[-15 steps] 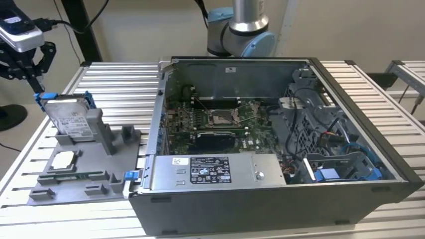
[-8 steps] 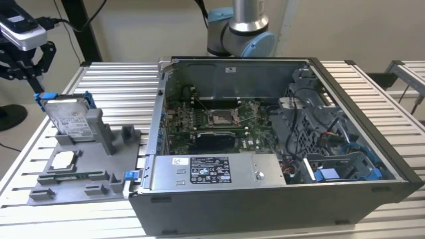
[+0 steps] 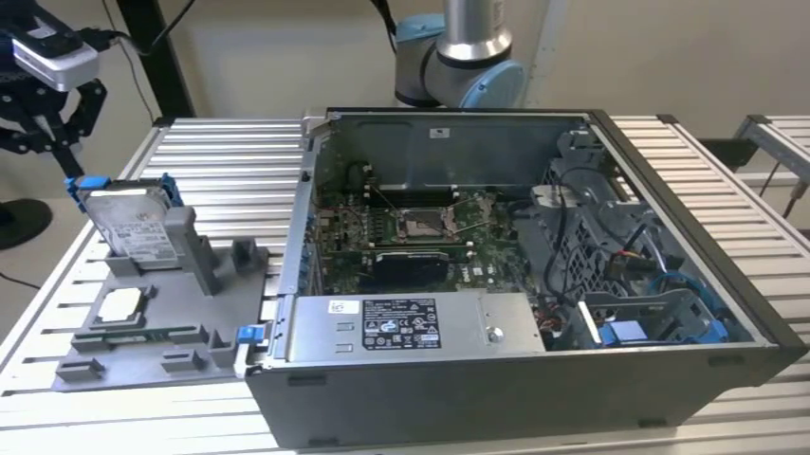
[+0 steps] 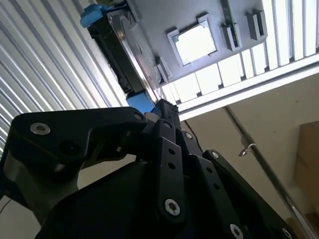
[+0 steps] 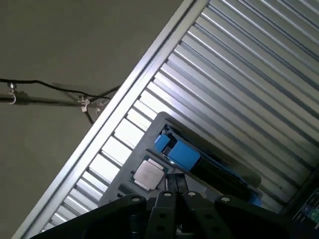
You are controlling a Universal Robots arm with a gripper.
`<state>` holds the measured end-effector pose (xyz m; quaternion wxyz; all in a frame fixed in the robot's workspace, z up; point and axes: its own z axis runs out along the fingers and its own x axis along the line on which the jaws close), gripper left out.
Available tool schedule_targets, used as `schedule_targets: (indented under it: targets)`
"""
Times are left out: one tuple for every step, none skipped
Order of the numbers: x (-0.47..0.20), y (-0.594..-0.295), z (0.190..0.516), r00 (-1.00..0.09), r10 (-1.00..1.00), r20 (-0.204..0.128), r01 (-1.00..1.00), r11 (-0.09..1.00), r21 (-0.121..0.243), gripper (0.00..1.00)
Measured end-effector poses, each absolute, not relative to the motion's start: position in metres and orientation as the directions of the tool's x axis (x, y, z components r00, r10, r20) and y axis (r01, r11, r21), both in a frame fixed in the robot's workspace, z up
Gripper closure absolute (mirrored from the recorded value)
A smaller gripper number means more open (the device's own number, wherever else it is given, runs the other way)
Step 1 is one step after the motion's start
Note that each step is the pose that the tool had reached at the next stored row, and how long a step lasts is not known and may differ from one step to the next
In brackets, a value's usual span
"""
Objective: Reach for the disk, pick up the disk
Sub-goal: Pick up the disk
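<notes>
Disk (image 3: 131, 227): upright in grey holder (image 3: 158, 336), exterior view's left. Gripper (image 3: 64, 159): at disk's top blue corner. Claw opening: closed. Reach nearly complete; lift outstanding.

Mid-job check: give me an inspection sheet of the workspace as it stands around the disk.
Surface: slatted metal table.
Job's things: disk upright in grey fixture, blue bracket round it.
Clutter: open computer case; chip lying in the fixture.
Grippers: gripper just above the disk's top corner.
Cables: blue and black cables inside the case.
Surroundings: arm base behind the case; beige wall.
</notes>
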<state>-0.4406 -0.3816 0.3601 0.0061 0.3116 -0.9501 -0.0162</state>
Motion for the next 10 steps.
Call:
schedule_targets:
  targets:
    - [-0.4406, -0.3816, 0.3601, -0.794, -0.607, 0.002, -0.607, 0.794, 0.035, 1.00]
    - [-0.4406, -0.3816, 0.3601, -0.783, -0.622, 0.001, -0.621, 0.783, 0.035, 1.00]
    - [-0.4406, -0.3816, 0.3601, -0.772, -0.635, 0.002, -0.635, 0.772, 0.035, 1.00]
    - [-0.4406, -0.3816, 0.3601, -0.760, -0.650, 0.001, -0.649, 0.760, 0.035, 1.00]
    - [-0.4406, -0.3816, 0.3601, -0.738, -0.674, 0.001, -0.674, 0.738, 0.035, 1.00]
    - [-0.4406, -0.3814, 0.3600, -0.729, -0.685, 0.001, -0.684, 0.728, 0.035, 1.00]
    - [-0.4406, -0.3813, 0.3600, -0.719, -0.695, 0.002, -0.695, 0.718, 0.034, 1.00]
    - [-0.4406, -0.3812, 0.3600, -0.709, -0.705, 0.002, -0.704, 0.709, 0.034, 1.00]
    - [-0.4406, -0.3811, 0.3601, -0.700, -0.715, 0.002, -0.714, 0.699, 0.034, 1.00]
    - [-0.4406, -0.3811, 0.3601, -0.690, -0.724, 0.002, -0.723, 0.690, 0.034, 1.00]
